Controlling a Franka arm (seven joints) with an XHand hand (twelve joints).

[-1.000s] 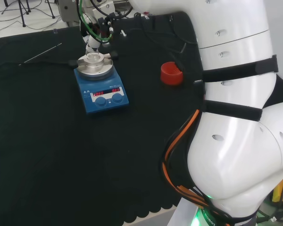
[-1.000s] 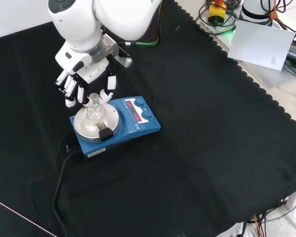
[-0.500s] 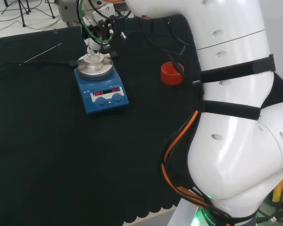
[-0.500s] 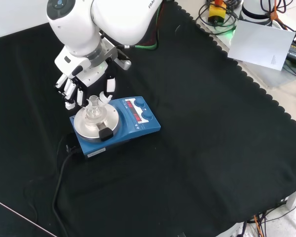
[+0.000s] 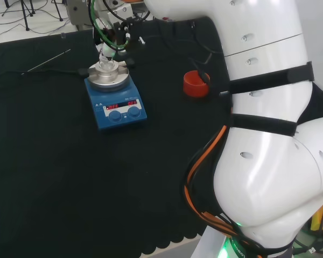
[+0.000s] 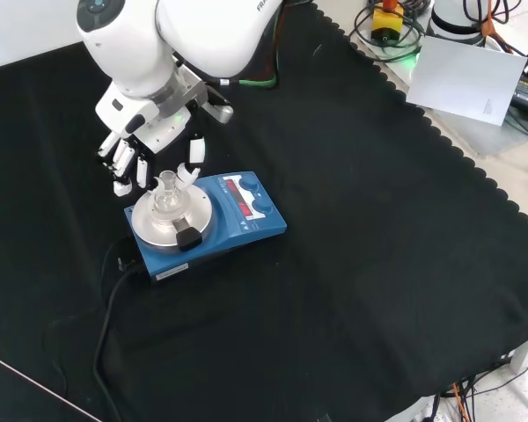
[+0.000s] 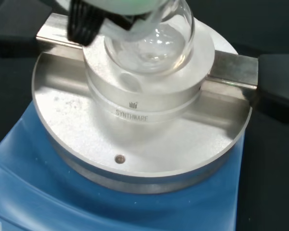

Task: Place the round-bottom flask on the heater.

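Observation:
The clear round-bottom flask (image 6: pixel 167 197) sits upright in the silver block on top of the blue heater (image 6: pixel 251 217). In the wrist view its bulb (image 7: pixel 151 41) rests in the block's hollow, on the round metal plate (image 7: pixel 135 149). The hand (image 6: pixel 143 156) hovers just behind and above the flask's neck, open, fingers relaxed on one side and thumb on the other, holding nothing. In the head view the hand (image 5: pixel 106 49) stands just beyond the flask (image 5: pixel 106 66) on the heater (image 5: pixel 118 111).
A red ribbed ring stand (image 5: pixel 196 84) lies on the cloth to the right of the heater in the head view. A thin rod (image 5: pixel 46 62) lies far left. The heater's black cable (image 6: pixel 106 325) runs toward the front edge. The arm's white links (image 5: pixel 269 134) stand at right.
The hand has barely moved in the front view, still close by the flask's neck. The flask stays on the heater.

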